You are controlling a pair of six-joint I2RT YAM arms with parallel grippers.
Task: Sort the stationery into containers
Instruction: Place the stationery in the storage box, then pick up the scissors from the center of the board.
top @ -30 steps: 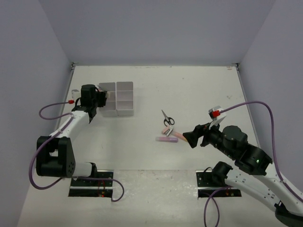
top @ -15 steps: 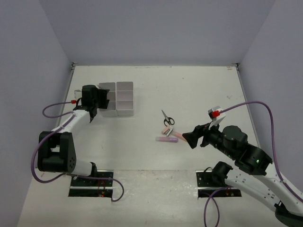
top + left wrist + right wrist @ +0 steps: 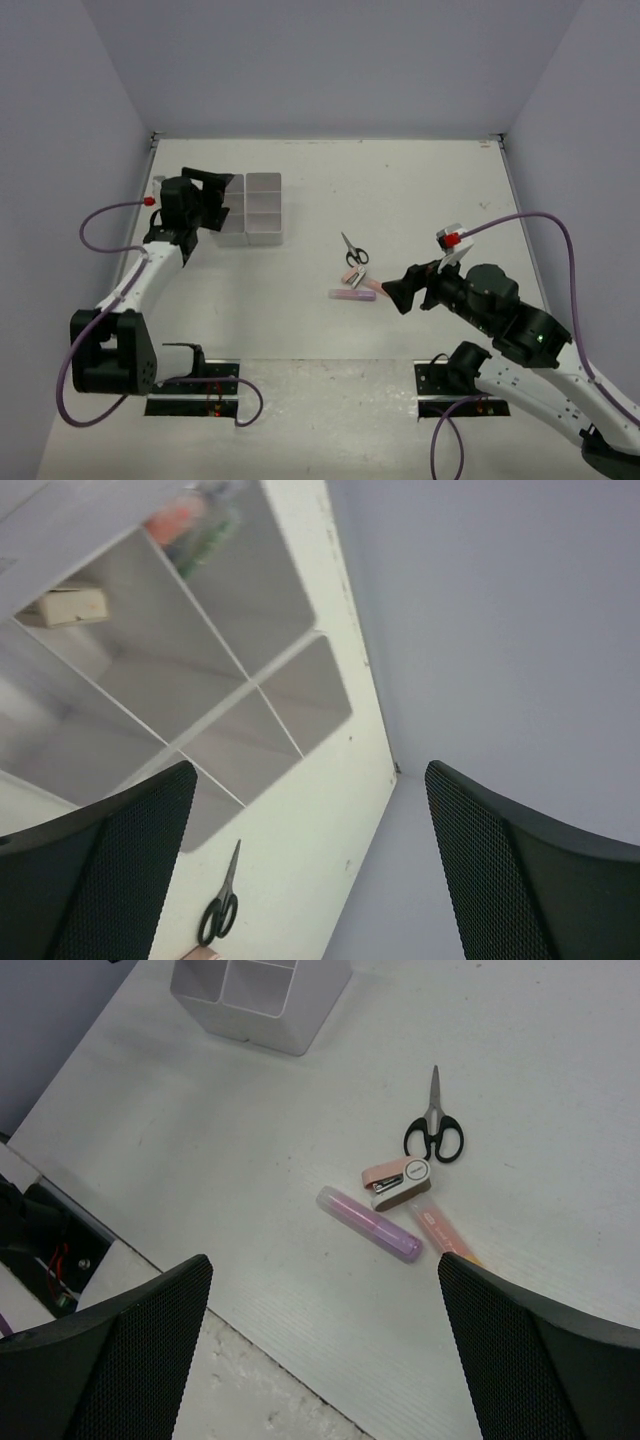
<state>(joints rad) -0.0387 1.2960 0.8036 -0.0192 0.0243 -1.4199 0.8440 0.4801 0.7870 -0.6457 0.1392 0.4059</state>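
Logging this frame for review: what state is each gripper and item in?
left gripper, open, over the tray
right gripper, open, holding nothing
scissors, blades closed, lying flat
purple marker, lying loose outside the tray
pink-orange marker, lying loose beside it
tray, some compartments filled, some empty

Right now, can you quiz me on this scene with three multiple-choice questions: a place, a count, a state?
1. Where are the scissors? A) in the tray B) on the table beside the pink stapler C) in a gripper
2. How many markers lie on the table? A) two B) four C) none
3. The right gripper is: A) shut on a marker B) shut on the scissors C) open and empty

1 B: they lie on the table, outside the tray.
2 A: one purple marker, one pink-orange marker.
3 C: its fingers stand apart, nothing between.
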